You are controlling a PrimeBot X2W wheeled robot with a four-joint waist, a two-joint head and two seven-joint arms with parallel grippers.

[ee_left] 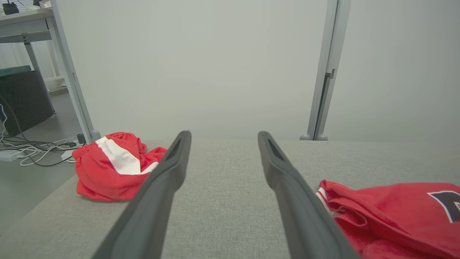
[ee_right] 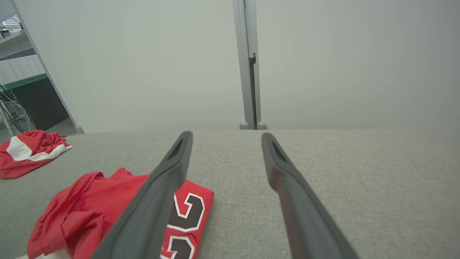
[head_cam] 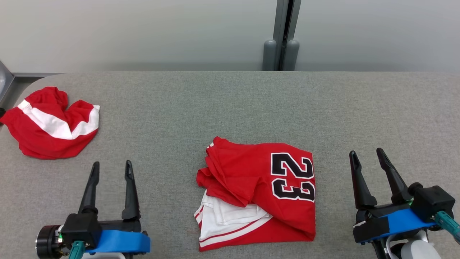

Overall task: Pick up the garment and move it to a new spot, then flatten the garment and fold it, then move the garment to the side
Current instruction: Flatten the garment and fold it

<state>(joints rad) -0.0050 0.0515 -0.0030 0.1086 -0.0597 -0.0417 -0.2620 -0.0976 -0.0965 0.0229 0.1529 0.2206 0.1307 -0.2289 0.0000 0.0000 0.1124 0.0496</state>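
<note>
A red jersey (head_cam: 258,190) with a black "23" and white trim lies folded on the grey table near the front middle; it shows also in the left wrist view (ee_left: 391,212) and the right wrist view (ee_right: 97,212). My left gripper (head_cam: 112,168) stands open to the jersey's left, nothing between its fingers (ee_left: 169,172). My right gripper (head_cam: 367,154) stands open to the jersey's right, also holding nothing, with its fingers (ee_right: 284,172) pointing at the far edge.
A second red and white garment (head_cam: 50,122) lies crumpled at the table's (head_cam: 230,104) far left corner. A grey post (head_cam: 282,36) rises behind the far edge against a pale wall. Cables (ee_left: 32,151) lie on the floor past the left edge.
</note>
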